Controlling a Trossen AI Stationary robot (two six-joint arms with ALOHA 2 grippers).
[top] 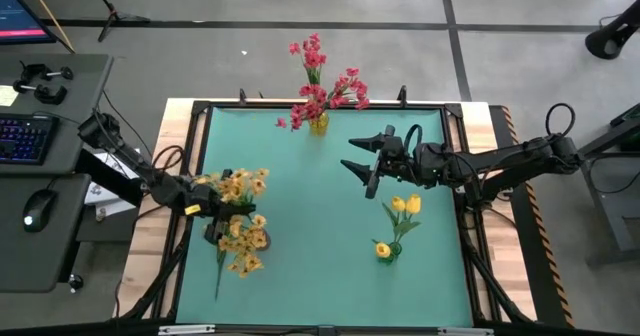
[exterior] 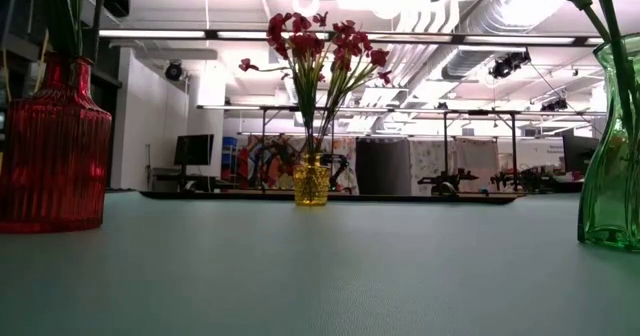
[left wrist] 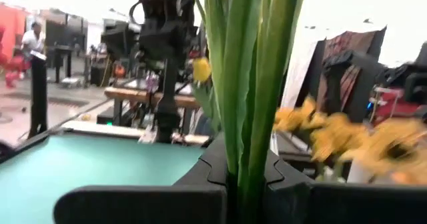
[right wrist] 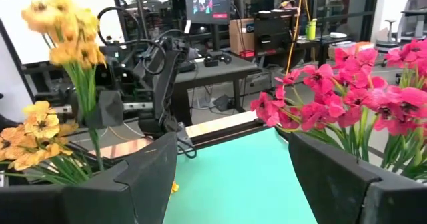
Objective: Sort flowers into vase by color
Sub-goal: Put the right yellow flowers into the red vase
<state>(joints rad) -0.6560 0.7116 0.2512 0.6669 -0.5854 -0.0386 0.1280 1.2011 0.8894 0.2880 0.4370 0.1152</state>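
My left gripper (top: pixel 207 209) is at the table's left edge, shut on the green stems (left wrist: pixel 243 104) of an orange-yellow spray (top: pixel 241 185). Just nearer is a red vase (exterior: pixel 52 151) with more orange-yellow blossoms (top: pixel 245 242) over it. Red-pink flowers (top: pixel 322 88) stand in a yellow vase (exterior: pixel 311 181) at the far edge. Yellow tulip buds (top: pixel 405 206) stand in a green vase (exterior: pixel 610 156) at the near right. My right gripper (top: pixel 362 159) hangs open above the table's middle right, with nothing between its fingers. My left gripper pinches a bundle of several green stems (left wrist: pixel 239 167) between its two fingers. The fingers come about level from the table's left side and lie across the stems. The stems stand upright through the hold. Their lower ends are hidden below the fingers.
The green mat (top: pixel 320 226) is bare between the three vases. A raised black frame (top: pixel 190 176) rims the table. A desk with keyboard and mouse (top: pixel 25 141) stands beyond the left edge.
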